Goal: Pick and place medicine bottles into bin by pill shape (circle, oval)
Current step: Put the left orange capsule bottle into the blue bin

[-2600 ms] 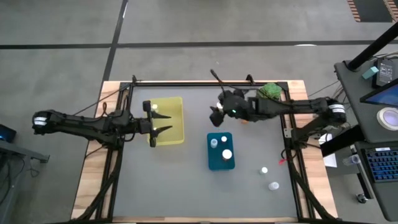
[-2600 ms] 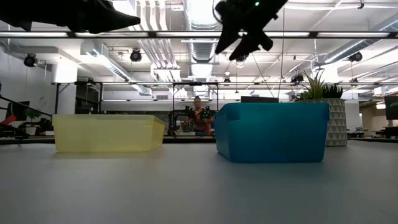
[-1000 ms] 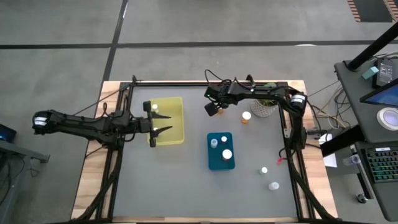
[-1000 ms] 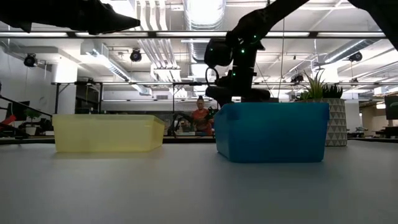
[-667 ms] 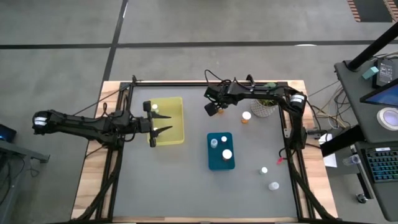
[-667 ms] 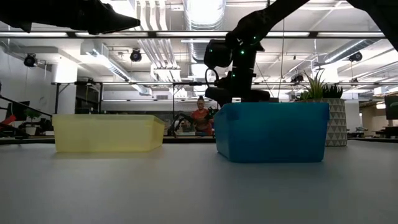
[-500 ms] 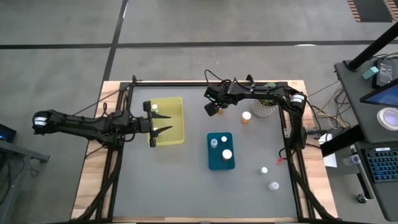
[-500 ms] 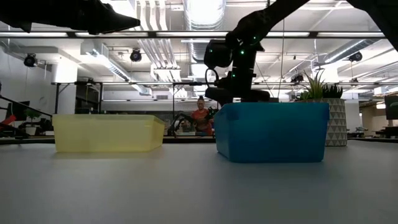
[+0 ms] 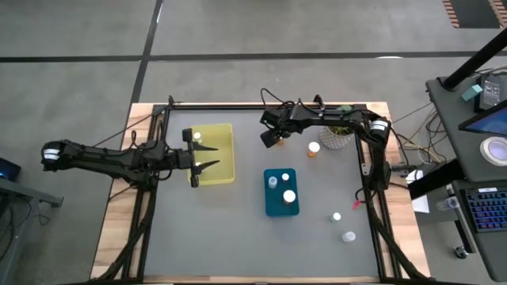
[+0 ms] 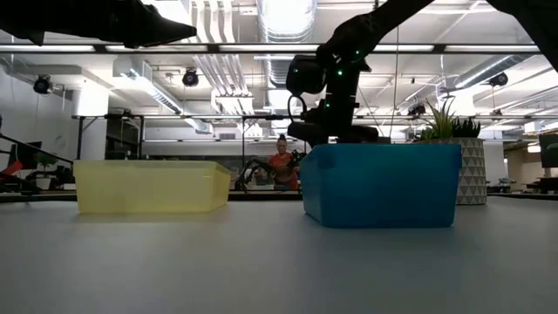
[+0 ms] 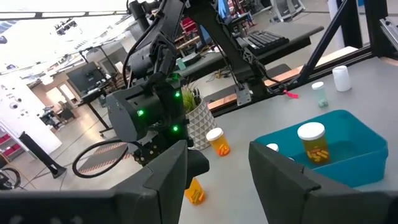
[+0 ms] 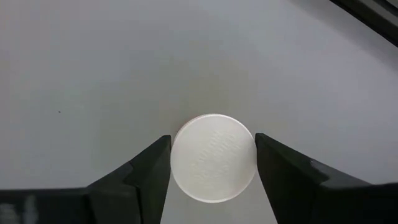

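At back-centre of table (image 9: pixel 230 237), the right gripper (image 9: pixel 270 139) is down low over a bottle (image 12: pixel 213 157) standing on the grey top. Wrist cam looks straight down on the round white cap. Both fingers (image 12: pixel 148 173) are right up against its sides, no gap visible, so the grip looks closed on the cap. Bottle base is on the table, not lifted. From the left wrist cam a bit of its orange body (image 11: pixel 194 191) shows under the gripper, rest hidden by the left arm's own finger.

Low view: right gripper (image 10: pixel 328 131) sits behind the blue bin (image 10: pixel 379 187), tips hidden by the bin wall. A person (image 10: pixel 281 166) is far back in the room.

Left gripper (image 9: pixel 214 157) hangs over the yellow bin (image 9: pixel 224 129), approx at its middle. Fingers are spread apart w/ nothing between them.

Other bottles:
- second bottle (image 9: pixel 314 148), orange, white cap, upright just beside the plant (image 9: pixel 339 136), near the right gripper but not touching.
- three bottles (image 9: pixel 273 181) (image 9: pixel 289 196) inside the blue bin, caps up. Left wrist cam shows one w/ orange pills (image 11: pixel 313 144).
- two more bottles (image 9: pixel 337 216) (image 9: pixel 348 236) loose on the table, front-right, well apart from both bins.

Blue bin is mid-table, yellow bin to its left and further back.
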You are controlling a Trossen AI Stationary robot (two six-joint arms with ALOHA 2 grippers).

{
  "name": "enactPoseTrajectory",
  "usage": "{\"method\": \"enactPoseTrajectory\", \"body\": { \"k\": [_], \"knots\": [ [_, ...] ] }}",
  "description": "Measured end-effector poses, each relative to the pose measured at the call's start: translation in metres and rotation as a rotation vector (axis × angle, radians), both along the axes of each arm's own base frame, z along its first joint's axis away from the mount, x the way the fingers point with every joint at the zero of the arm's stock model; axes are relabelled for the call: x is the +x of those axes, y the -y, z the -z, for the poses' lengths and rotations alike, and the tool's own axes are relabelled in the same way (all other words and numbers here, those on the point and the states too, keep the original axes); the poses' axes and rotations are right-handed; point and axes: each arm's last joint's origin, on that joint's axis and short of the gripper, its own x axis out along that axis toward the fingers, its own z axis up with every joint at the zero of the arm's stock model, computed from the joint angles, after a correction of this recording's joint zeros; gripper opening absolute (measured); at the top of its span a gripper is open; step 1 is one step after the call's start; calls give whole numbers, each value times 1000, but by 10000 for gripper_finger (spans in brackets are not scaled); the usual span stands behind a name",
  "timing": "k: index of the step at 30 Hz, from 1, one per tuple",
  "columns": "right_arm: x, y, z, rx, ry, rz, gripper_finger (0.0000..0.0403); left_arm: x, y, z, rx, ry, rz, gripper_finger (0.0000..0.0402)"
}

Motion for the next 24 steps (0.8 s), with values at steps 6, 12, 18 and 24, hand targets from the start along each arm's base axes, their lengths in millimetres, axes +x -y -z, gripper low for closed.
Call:
{"method": "enactPoseTrajectory", "body": {
  "k": [6, 12, 18, 24],
  "knots": [
    [-3, -2, -20, -19, 28, -1, 210, 0, 0, 0, 0, 1, 0, 157],
    [-9, -18, -49, -37, 71, -31, 210, 0, 0, 0, 0, 1, 0, 157],
    [-15, -52, -79, -34, 113, -81, 210, 0, 0, 0, 0, 1, 0, 157],
    [-16, -95, -102, -31, 146, -183, 210, 0, 0, -1, -1, 5, 0, 157]
  ]
}}
